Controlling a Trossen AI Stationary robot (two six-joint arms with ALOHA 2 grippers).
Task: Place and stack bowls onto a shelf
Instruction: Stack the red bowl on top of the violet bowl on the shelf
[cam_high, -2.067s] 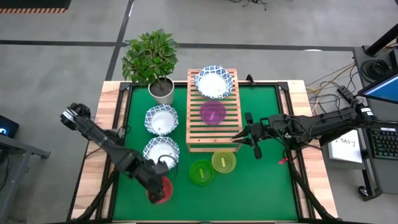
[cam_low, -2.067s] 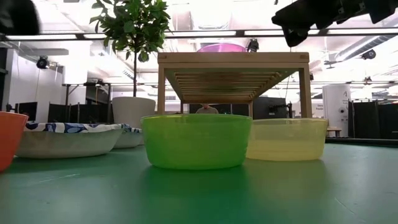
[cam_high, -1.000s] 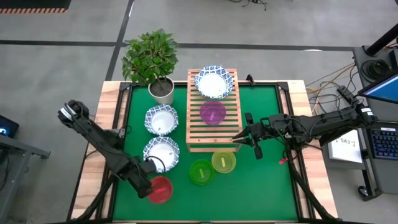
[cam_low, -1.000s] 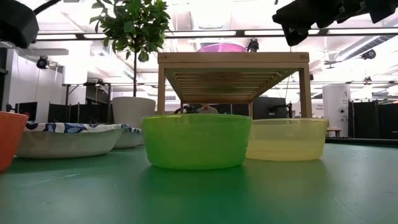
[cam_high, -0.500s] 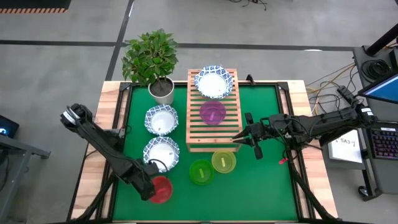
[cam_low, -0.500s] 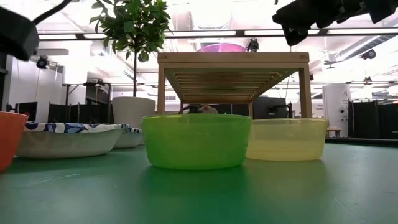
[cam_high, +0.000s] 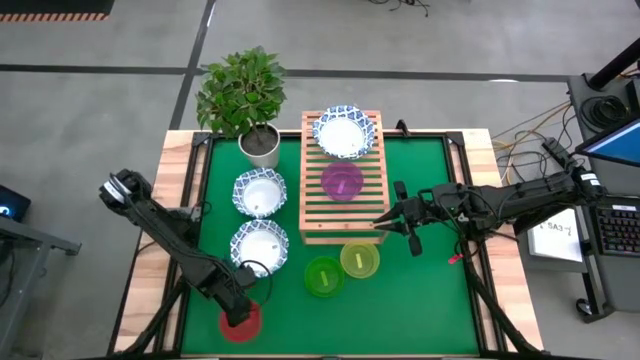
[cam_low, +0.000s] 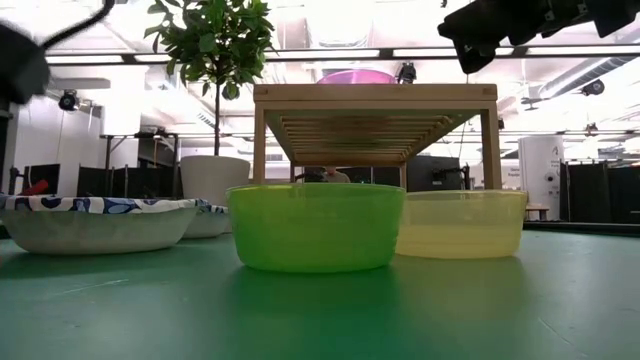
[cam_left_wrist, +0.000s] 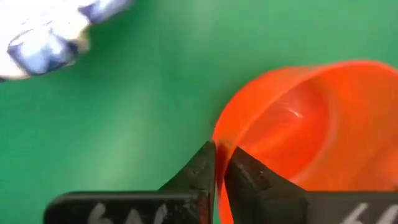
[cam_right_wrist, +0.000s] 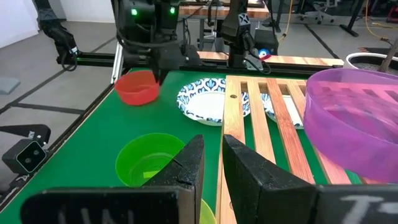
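Observation:
The red bowl (cam_high: 240, 324) is near the mat's near left corner, with my left gripper (cam_high: 238, 309) shut on its rim. The right wrist view shows this bowl (cam_right_wrist: 138, 87) under that gripper (cam_right_wrist: 159, 70). On the wooden shelf (cam_high: 340, 222) stand a white blue-rimmed bowl (cam_high: 344, 133) and the purple bowl (cam_high: 342, 181). Two more white bowls (cam_high: 260, 192) (cam_high: 260, 245), the green bowl (cam_high: 324, 277) and the yellow bowl (cam_high: 360, 260) rest on the mat. My right gripper (cam_high: 384, 222) hangs by the shelf's near right corner, fingers nearly together and holding nothing. My left gripper has the red bowl's rim (cam_left_wrist: 219, 135) between its two fingers, one finger inside (cam_left_wrist: 249, 177) the bowl and one outside (cam_left_wrist: 198, 171). It comes from above at the rim's far side. Whether the bowl is clear of the mat, I cannot tell.
A potted plant (cam_high: 245, 95) stands at the mat's far left corner. The green mat (cam_high: 430, 290) is bare at the right of the shelf and along the near edge. The low view shows the green bowl (cam_low: 315, 225) and yellow bowl (cam_low: 462, 222) in front of the shelf.
My left gripper has gone toward the table's near edge. The red bowl has gone with it, toward the near left corner, and has left the low view.

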